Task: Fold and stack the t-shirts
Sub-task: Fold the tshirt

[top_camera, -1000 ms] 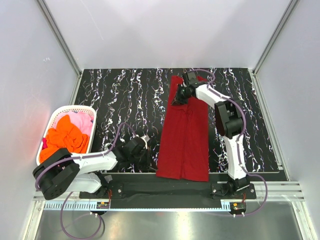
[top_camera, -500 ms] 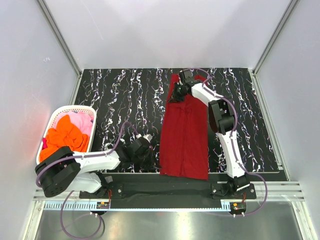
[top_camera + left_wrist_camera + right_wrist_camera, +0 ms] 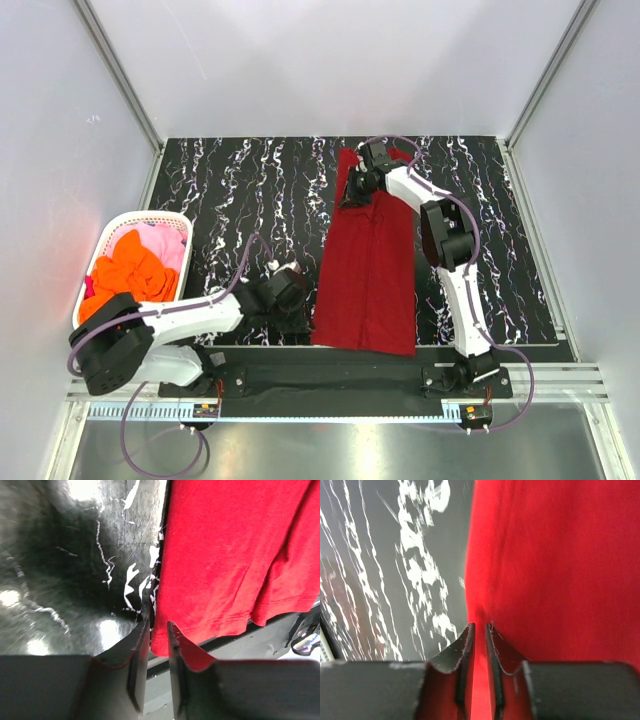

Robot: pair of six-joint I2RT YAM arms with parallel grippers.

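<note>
Left pincer (image 3: pixel 157 625) now nearer red t-shirt (image 3: pixel 225 555) corner

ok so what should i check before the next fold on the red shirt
1. dark red t-shirt lying as a flat long strip: ok
2. right gripper at its far left edge, cloth between the fingers: ok
3. right grip firm: cannot tell
4. left gripper holding the near left corner: cannot tell, cloth only at the fingertips
5. near hem fully on the table: not ok, it overlaps the near edge
6. basket apart from the strip: ok
</note>
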